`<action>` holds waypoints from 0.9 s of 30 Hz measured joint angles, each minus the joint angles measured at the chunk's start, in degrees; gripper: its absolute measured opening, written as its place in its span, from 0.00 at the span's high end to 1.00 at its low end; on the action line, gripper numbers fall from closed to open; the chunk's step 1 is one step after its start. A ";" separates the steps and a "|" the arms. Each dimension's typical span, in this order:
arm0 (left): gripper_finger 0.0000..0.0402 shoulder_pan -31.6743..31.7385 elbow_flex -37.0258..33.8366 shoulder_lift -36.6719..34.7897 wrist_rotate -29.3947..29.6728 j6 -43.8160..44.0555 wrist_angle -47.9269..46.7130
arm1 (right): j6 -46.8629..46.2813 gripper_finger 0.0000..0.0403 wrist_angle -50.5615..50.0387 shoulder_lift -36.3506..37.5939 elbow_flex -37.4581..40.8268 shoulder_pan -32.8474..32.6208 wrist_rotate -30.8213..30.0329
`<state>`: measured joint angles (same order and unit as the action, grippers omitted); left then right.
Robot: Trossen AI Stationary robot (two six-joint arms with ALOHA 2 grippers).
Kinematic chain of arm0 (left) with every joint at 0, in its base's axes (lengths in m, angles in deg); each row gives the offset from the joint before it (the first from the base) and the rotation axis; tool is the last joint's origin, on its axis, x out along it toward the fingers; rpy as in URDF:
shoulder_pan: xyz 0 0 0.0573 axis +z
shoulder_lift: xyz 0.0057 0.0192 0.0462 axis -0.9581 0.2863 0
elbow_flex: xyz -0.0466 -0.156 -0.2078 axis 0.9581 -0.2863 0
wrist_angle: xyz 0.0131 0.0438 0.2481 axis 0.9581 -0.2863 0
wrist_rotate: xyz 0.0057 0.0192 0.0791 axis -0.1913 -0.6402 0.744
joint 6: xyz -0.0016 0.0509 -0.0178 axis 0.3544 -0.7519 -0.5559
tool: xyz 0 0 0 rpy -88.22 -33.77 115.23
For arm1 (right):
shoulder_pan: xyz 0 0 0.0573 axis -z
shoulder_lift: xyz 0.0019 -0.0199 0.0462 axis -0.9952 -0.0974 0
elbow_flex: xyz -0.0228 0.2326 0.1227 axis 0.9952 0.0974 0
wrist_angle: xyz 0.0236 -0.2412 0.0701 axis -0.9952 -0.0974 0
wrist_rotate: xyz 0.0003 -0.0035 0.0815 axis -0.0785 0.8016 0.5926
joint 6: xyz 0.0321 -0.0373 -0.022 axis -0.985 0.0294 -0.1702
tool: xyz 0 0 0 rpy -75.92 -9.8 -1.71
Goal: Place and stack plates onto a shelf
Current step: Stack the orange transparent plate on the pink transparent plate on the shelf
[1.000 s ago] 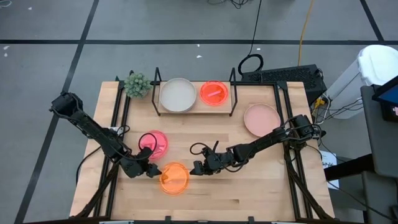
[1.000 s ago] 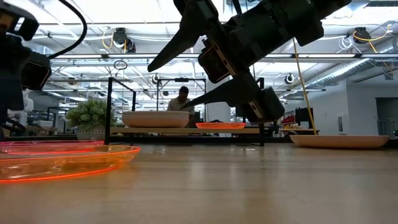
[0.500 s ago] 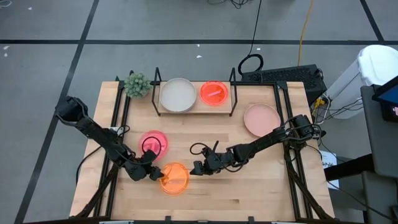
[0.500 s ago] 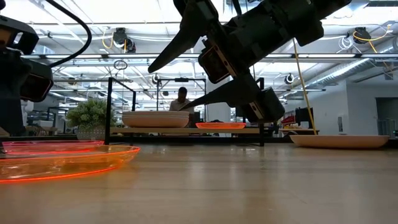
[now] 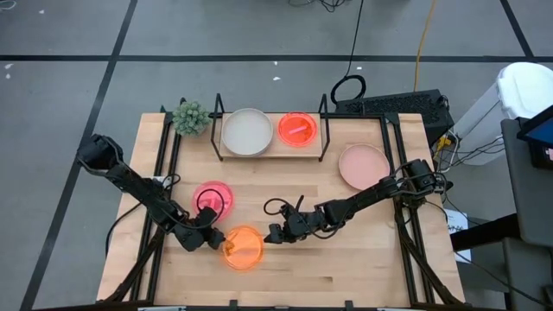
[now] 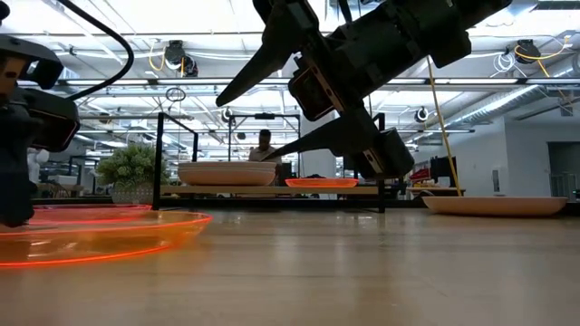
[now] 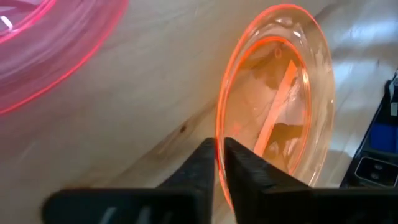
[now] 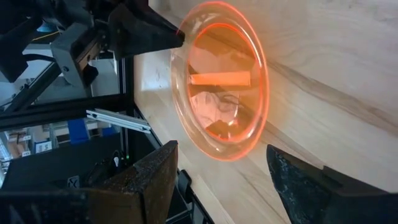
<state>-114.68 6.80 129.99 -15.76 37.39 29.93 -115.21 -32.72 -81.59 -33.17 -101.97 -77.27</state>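
Room: big grey floor with dark lines around a wood bench point(image 5: 346, 259); bright ceiling lights and a person point(image 6: 264, 145) far behind in the low view.
Plant: small green plant point(image 5: 189, 117) at the far left corner of the bench, just beside the shelf.
Left gripper point(image 5: 213, 239): low near the front left of the bench, jaws pinched tight on the left rim of the orange plate; in the left wrist view, both dark fingers point(image 7: 202, 168) nearly closed with the rim between them.
Neon pink plate point(image 5: 212, 199): flat on the bench, just behind the left gripper and near the orange plate.
Orange plate point(image 5: 243, 247): see-through, near the front of the bench, between the two grippers; left edge a little off the wood in the low view.
Shelf point(image 5: 268, 154): at the back middle of the bench, wood board between black wire ends.
Cream plate point(image 5: 247, 132): on the left half of the shelf.
Red-orange plate point(image 5: 297, 129): smaller, on the right half of the shelf, beside the cream one.
Right gripper point(image 5: 270, 233): just right of the orange plate, up off the bench, jaws spread wide and holding nothing.
Pale pink plate point(image 5: 363, 167): flat on the bench at the right, well apart from the others.
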 joint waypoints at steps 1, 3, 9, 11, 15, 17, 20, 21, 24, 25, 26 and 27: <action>0.95 0.00 0.00 -0.02 0.11 0.03 0.03 | 0.00 0.44 -0.03 0.12 0.01 -0.01 0.00; 0.98 0.00 0.00 -0.02 0.12 0.16 0.05 | 0.18 0.44 -0.13 0.56 0.04 -0.02 -0.13; 0.99 0.00 0.00 -0.02 0.17 0.62 0.50 | 1.82 0.44 -4.52 4.94 0.04 0.17 -3.27; 0.99 0.00 0.00 -0.06 0.55 0.60 1.86 | 2.92 0.44 -7.72 7.15 0.04 0.25 -5.13; 1.00 0.15 0.02 -0.81 3.08 0.45 5.44 | 4.54 0.44 -14.52 11.79 0.04 0.24 -9.25; 1.00 0.61 0.02 -1.25 4.19 0.41 6.58 | 5.03 0.44 -16.63 13.80 0.04 0.24 -11.21; 1.00 1.80 0.02 -1.33 5.21 0.14 8.66 | 5.66 0.44 -19.28 16.39 0.04 0.24 -13.42; 1.00 2.23 0.02 -1.50 5.49 -0.04 9.29 | 5.86 0.44 -20.20 17.19 0.02 0.24 -14.09; 1.00 3.96 0.20 -1.80 6.66 -1.44 12.16 | 6.08 0.44 -22.88 18.96 0.02 0.09 -15.58; 1.00 4.64 0.28 -2.15 7.00 -2.01 12.32 | 6.09 0.44 -23.91 19.37 0.02 0.08 -15.65; 1.00 5.38 0.53 -2.59 7.25 -2.79 12.31 | 6.08 0.44 -24.95 19.72 0.02 0.07 -15.67; 1.00 6.19 1.05 -2.93 7.25 -3.74 12.40 | 6.08 0.45 -25.53 19.94 0.02 0.00 -15.63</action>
<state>-108.49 7.86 127.06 -8.51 33.65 42.33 -109.13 -58.25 -61.65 -33.15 -101.97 -92.90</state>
